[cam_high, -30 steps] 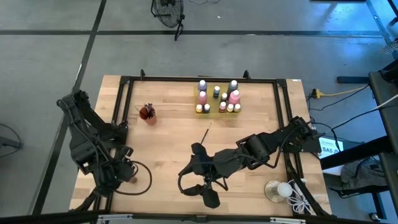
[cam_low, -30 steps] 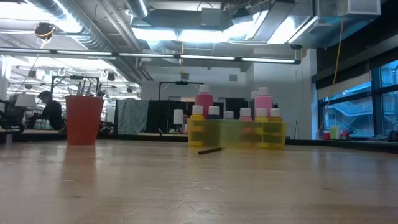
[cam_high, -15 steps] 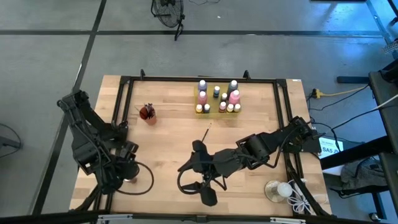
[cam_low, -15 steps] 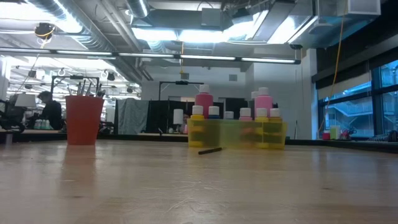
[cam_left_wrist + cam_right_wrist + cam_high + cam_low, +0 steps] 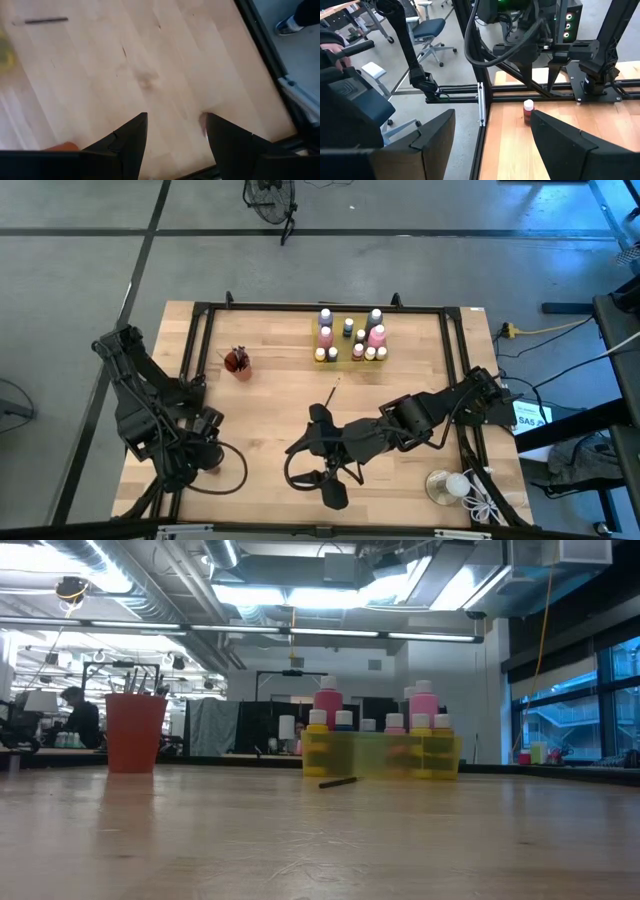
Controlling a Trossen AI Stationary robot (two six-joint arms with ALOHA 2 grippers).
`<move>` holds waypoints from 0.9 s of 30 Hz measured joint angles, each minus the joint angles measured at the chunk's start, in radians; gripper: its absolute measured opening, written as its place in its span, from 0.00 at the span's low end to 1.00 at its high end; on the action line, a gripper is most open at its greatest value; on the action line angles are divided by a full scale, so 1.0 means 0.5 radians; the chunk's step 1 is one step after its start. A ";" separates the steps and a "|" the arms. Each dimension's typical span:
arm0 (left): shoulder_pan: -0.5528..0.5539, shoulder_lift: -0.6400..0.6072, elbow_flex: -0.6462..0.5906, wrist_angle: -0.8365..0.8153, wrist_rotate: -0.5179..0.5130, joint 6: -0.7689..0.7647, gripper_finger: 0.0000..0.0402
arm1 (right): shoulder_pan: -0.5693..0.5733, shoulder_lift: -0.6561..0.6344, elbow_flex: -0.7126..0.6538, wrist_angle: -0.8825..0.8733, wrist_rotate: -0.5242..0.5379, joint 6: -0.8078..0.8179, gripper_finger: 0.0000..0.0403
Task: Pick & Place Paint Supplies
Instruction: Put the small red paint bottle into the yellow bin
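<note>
Paint bottles [image 5: 349, 338] are standing grouped in a yellow tray [image 5: 381, 755] at 12 o'clock on the table [image 5: 270, 410]. A paintbrush [image 5: 329, 396] is lying just below them, near the centre. A red cup [image 5: 238, 362] is standing at 10 o'clock. The left hand [image 5: 173, 131] is hovering released at 8 o'clock. The right hand [image 5: 492, 135] is hanging released at 6 o'clock, facing a small red bottle [image 5: 528, 111].
</note>
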 joint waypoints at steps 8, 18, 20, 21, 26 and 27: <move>0.000 0.000 0.000 -0.009 0.100 -0.193 0.49 | -0.001 0.000 0.000 -0.037 -0.001 0.000 0.65; 0.000 0.000 0.000 -0.002 0.088 -0.235 0.49 | -0.010 0.000 0.000 -0.047 -0.002 -0.001 0.65; 0.001 0.000 0.001 -0.008 0.087 -0.269 0.49 | -0.010 0.000 0.001 -0.051 -0.002 -0.001 0.65; 0.002 0.000 0.001 -0.008 0.086 -0.271 0.49 | -0.010 0.000 0.000 -0.055 -0.004 -0.001 0.65; 0.003 0.000 0.001 -0.009 0.078 -0.322 0.53 | -0.012 0.000 0.000 -0.060 -0.007 -0.001 0.65; 0.006 0.000 0.001 -0.010 0.076 -0.322 0.55 | -0.012 0.000 0.000 -0.060 -0.006 -0.001 0.65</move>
